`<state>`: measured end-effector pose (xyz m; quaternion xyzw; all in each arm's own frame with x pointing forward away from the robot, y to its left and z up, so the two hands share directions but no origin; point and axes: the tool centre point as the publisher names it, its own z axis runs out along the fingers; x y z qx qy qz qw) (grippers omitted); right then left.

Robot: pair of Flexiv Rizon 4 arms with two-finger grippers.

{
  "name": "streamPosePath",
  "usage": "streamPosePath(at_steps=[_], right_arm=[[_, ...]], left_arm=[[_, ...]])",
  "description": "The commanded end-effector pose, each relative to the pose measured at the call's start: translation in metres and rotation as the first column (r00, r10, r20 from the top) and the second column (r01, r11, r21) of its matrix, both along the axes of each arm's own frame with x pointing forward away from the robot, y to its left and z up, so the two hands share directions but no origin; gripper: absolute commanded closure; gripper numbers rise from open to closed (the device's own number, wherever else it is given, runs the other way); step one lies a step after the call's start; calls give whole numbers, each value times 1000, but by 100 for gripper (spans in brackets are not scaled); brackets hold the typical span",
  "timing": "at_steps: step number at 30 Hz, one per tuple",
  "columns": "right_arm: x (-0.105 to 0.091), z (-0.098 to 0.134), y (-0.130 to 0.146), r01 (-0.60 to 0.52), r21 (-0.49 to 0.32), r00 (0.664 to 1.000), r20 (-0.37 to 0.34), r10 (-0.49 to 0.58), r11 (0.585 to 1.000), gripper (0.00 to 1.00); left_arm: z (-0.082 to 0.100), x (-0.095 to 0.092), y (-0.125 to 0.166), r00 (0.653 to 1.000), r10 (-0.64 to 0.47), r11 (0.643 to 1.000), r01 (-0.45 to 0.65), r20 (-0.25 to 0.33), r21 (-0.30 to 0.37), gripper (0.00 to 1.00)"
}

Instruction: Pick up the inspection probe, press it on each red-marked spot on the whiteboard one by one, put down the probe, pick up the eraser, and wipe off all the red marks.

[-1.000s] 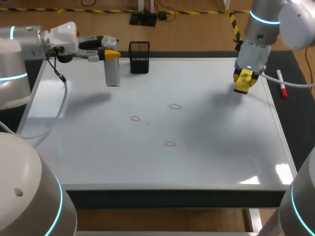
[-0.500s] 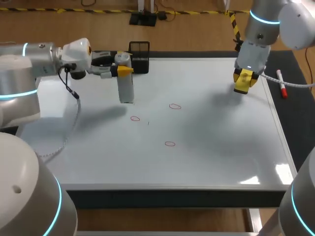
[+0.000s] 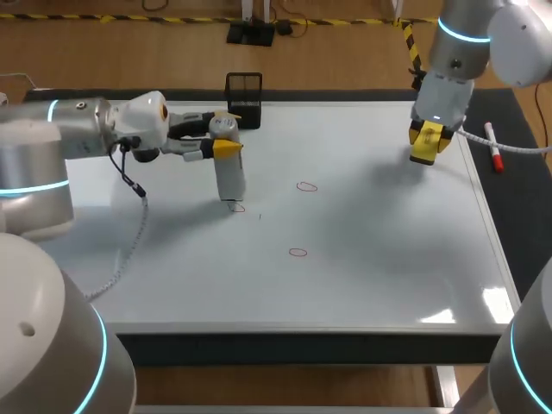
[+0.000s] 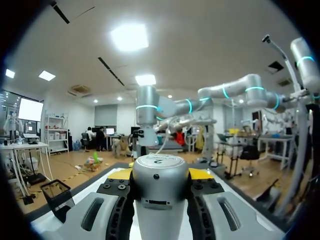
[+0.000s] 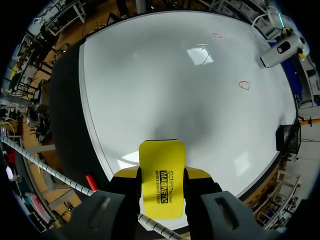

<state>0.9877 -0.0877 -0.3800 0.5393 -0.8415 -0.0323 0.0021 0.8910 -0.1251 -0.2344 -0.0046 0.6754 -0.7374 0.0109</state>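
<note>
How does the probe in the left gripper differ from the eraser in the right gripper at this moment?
The probe is a grey cylinder; the eraser is a flat yellow block. The probe stands upright with its lower end at a red mark on the whiteboard; the eraser hangs above the far right corner, away from every mark. Both are gripped from two sides, by the left gripper and the right gripper.

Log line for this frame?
left hand shut on probe, upright, tip at leftmost red mark | right hand shut on eraser, above whiteboard far right | other red marks unwiped
</note>
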Motion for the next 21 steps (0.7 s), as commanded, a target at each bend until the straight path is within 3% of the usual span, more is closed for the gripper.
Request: streamPosePath(at_steps=[1,21], right_arm=[[0,1,-1,-2,-2,1000,1,2,1000,100],[0,1,-1,-2,-2,1000,1,2,1000,100]], left_arm=[[-1,-4,-1,1000,0,1000,0,6,0,100],[-16,-12,-2,1000,-4,1000,5,17,-8,100]])
